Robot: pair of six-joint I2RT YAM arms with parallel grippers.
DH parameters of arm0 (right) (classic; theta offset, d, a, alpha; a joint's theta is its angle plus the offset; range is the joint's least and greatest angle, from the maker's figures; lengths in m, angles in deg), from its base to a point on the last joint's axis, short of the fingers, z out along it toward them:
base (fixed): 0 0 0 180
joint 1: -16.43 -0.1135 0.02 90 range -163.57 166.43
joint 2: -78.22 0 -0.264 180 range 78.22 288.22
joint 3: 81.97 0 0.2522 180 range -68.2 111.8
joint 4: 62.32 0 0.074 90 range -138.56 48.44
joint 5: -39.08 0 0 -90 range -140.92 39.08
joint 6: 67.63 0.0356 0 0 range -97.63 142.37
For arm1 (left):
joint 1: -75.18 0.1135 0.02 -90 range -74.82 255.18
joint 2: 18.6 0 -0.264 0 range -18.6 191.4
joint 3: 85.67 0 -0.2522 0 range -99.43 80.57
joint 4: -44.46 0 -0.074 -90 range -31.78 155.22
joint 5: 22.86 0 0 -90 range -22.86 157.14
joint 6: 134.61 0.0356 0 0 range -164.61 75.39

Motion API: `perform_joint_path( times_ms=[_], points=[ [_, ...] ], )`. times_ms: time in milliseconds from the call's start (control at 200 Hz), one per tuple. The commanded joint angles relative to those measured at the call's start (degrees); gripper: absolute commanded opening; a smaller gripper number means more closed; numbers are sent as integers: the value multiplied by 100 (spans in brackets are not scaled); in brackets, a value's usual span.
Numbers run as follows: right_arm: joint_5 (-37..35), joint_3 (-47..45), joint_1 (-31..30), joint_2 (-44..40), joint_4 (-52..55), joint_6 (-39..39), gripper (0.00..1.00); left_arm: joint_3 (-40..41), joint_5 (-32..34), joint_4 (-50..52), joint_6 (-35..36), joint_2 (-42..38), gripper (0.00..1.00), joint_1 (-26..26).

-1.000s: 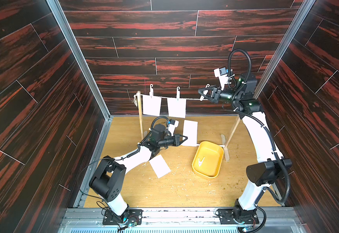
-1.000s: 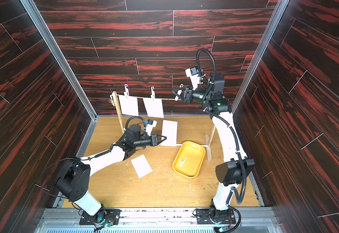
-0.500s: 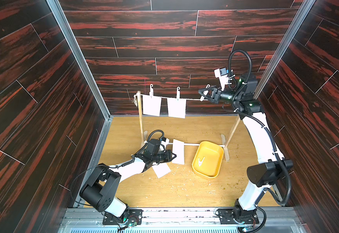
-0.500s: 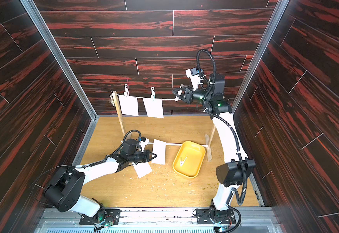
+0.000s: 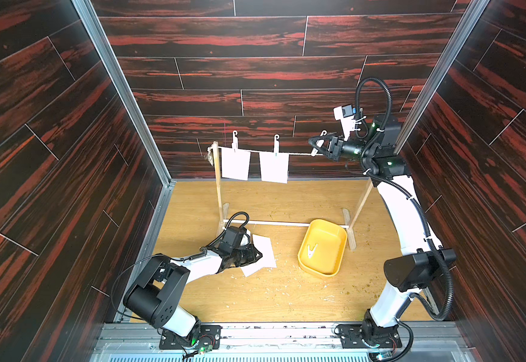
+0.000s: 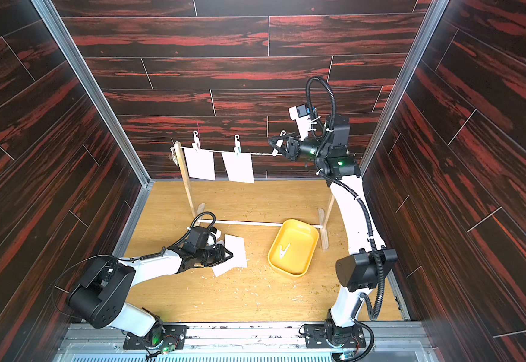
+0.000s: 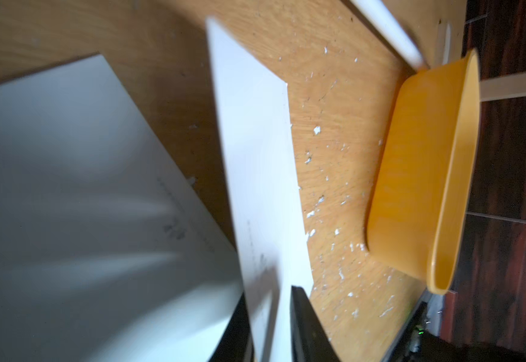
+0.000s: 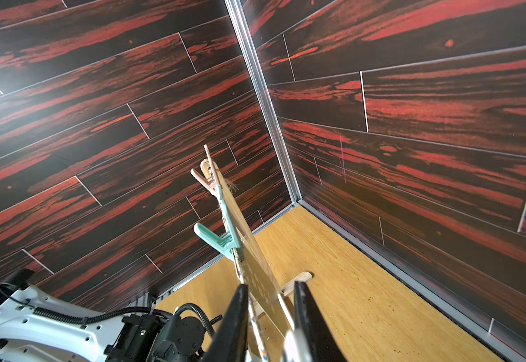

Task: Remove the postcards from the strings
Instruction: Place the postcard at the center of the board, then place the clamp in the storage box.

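Two white postcards (image 5: pixel 236 163) (image 5: pixel 274 167) hang from the string (image 5: pixel 299 154), each under a hooked clothespin, in both top views. Two more postcards lie overlapped on the floor, one (image 5: pixel 264 250) on top of the other (image 5: pixel 250 270). My left gripper (image 5: pixel 260 254) is low over them. In the left wrist view its jaws stand apart around the upper card's (image 7: pixel 255 156) edge, with a gap at one finger. My right gripper (image 5: pixel 314 147) is up at the string's right end, shut on a pale clothespin (image 5: pixel 315 152).
A yellow tray (image 5: pixel 321 272) with one clothespin (image 5: pixel 311 250) in it sits on the floor by the stand's right post (image 5: pixel 360 207). The stand's bottom rod (image 5: pixel 280 223) runs just behind my left gripper. Dark walls close in on three sides.
My left arm came down from near the string with a postcard and laid it over the card on the floor. Its jaws have parted. The right arm has not moved.
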Motion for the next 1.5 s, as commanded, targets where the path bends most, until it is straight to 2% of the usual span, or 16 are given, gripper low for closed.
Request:
perform_joint_path(
  times_ms=[0,135,351,661,842,967,1192,1353,1493],
  points=[
    [-113,29,-5,-289,-152,-5,18,37,426,473,25,-153,37,6],
    [-190,92,-3,-322,-199,25,17,114,622,713,27,-509,50,6],
    [-439,-15,-2,-529,-287,-4,17,155,1038,1200,75,-1195,64,6],
    [-760,-536,13,-1155,-303,-33,18,-116,1427,1808,216,-2067,67,-6],
    [-799,-1723,12,-2012,-583,25,18,-306,1391,1610,243,-2568,68,-143],
    [-981,-2965,19,-2840,-930,54,18,-543,1452,1610,281,-2762,68,-297],
    [-1193,-4565,9,-3927,-1159,195,18,-912,1607,1702,351,-2697,68,-620],
    [-1319,-5670,11,-4561,-1309,434,18,-824,1582,1291,250,-2675,68,-846],
    [-1247,-6708,4,-4796,-1622,798,19,-708,1521,882,206,-2544,68,-1020]
  ],
)
